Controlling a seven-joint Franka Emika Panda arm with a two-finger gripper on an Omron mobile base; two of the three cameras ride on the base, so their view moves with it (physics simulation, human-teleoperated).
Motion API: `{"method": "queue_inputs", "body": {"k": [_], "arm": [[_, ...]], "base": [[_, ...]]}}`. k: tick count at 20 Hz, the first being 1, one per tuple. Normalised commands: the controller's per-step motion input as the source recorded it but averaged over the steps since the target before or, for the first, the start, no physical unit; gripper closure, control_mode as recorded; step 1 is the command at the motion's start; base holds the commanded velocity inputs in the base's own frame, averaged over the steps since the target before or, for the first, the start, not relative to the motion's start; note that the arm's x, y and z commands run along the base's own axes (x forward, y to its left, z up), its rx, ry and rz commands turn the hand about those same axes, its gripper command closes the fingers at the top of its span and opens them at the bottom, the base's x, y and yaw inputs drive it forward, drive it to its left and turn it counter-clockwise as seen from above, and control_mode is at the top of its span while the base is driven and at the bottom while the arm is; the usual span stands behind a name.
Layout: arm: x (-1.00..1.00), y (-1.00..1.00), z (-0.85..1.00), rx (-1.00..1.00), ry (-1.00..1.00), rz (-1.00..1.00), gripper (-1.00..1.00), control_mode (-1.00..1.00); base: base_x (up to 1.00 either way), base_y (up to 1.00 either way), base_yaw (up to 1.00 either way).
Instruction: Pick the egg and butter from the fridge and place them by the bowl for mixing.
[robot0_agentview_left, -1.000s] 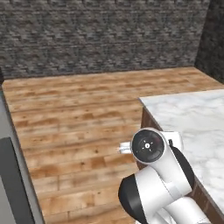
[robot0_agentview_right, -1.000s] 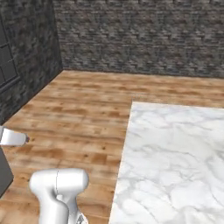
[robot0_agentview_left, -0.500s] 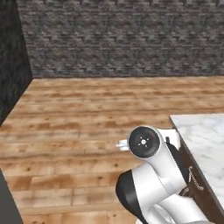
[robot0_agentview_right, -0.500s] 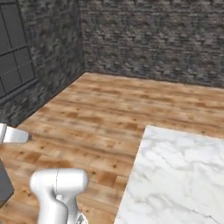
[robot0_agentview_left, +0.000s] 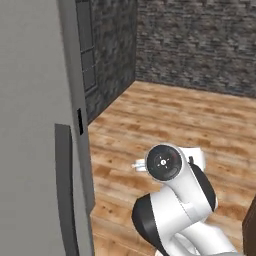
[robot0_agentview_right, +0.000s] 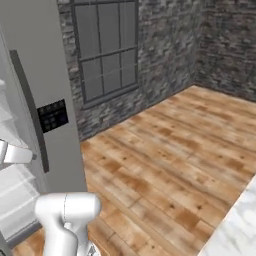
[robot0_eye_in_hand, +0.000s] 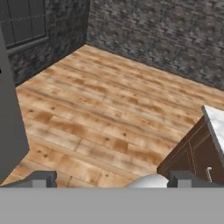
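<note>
Right base view: fridge (robot0_agentview_right: 35, 85) at nine o'clock, approach under way; claw (robot0_eye_in_hand: 107, 180) wide, empty; next, reach its shelves.

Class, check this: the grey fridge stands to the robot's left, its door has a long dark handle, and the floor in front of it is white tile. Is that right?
Not quite. The floor is brown wood planks, not white tile, as the right base view shows. The rest holds: the grey fridge stands to the left, with a long dark handle on its door.
</note>
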Motion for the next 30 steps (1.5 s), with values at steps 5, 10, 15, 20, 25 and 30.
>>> {"method": "queue_inputs", "body": {"k": [5,10,15,20,25,30], "arm": [[0.0,0.0,0.0,0.0,0.0,0.0,-1.0,1.0],[0.0,0.0,0.0,0.0,0.0,0.0,-1.0,1.0],[0.0,0.0,0.0,0.0,0.0,0.0,-1.0,1.0],[0.0,0.0,0.0,0.0,0.0,0.0,-1.0,1.0],[0.0,0.0,0.0,0.0,0.0,0.0,-1.0,1.0],[0.0,0.0,0.0,0.0,0.0,0.0,-1.0,1.0]], "base": [[0.04,-0.06,0.76],[0.09,-0.92,0.23],[0.24,-1.0,0.15],[0.48,-1.0,0.16],[0.06,-0.98,-0.21],[0.06,-0.71,-0.5]]}}
